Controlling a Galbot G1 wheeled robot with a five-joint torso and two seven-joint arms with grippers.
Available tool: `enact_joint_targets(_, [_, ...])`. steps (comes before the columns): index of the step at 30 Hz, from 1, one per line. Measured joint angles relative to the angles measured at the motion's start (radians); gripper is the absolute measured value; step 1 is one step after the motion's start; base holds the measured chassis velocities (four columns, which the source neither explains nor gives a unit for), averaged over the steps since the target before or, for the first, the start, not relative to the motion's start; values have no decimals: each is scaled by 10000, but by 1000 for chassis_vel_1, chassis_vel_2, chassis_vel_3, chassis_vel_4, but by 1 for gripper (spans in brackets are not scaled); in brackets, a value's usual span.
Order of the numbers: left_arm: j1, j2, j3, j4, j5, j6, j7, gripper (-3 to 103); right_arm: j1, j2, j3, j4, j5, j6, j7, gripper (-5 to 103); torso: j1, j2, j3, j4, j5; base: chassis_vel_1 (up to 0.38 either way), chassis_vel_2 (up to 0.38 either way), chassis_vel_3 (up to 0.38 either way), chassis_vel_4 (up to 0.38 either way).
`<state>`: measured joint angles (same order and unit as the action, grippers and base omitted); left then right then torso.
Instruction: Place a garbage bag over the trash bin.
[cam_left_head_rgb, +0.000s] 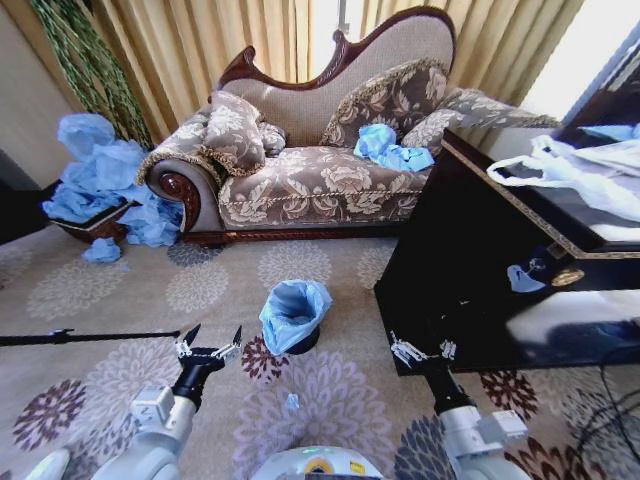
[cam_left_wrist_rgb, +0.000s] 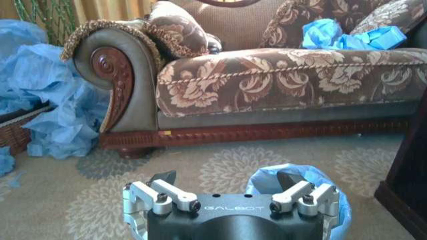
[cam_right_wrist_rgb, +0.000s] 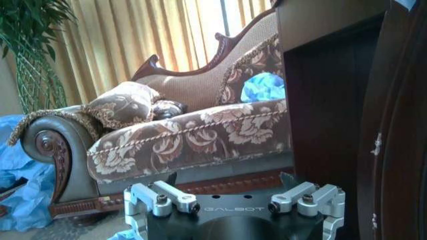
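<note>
Garbage bag (cam_left_head_rgb: 293, 312) sits draped over trash bin (cam_left_head_rgb: 303, 343) on carpet (cam_left_head_rgb: 120, 290), between both arms. Left end effector (cam_left_head_rgb: 211, 338) just beside it, fingers apart, empty. Right end effector (cam_left_head_rgb: 424, 349) near cabinet (cam_left_head_rgb: 470, 250), apart, empty.

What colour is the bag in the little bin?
Light blue; the bag shows best in the head view.

Floral sofa (cam_left_head_rgb: 320, 170) on patterned carpet (cam_left_head_rgb: 90, 290) (sunlit gold curtains (cam_left_head_rgb: 200, 40) behind)

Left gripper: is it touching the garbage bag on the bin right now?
Apart. In the head view the left gripper, fingers open, sits left of the garbage bag, with patterned carpet plainly visible between them.
</note>
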<state>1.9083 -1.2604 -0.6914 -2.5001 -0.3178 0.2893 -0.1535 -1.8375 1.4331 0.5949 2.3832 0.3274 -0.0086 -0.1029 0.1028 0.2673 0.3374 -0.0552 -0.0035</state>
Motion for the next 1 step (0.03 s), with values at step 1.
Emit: enact_joint_targets(1, [0, 0, 0, 0, 0, 0, 0, 100, 0, 0, 0, 0, 0, 0, 0, 100, 0, 0, 0, 0, 0, 0, 0, 0, 0])
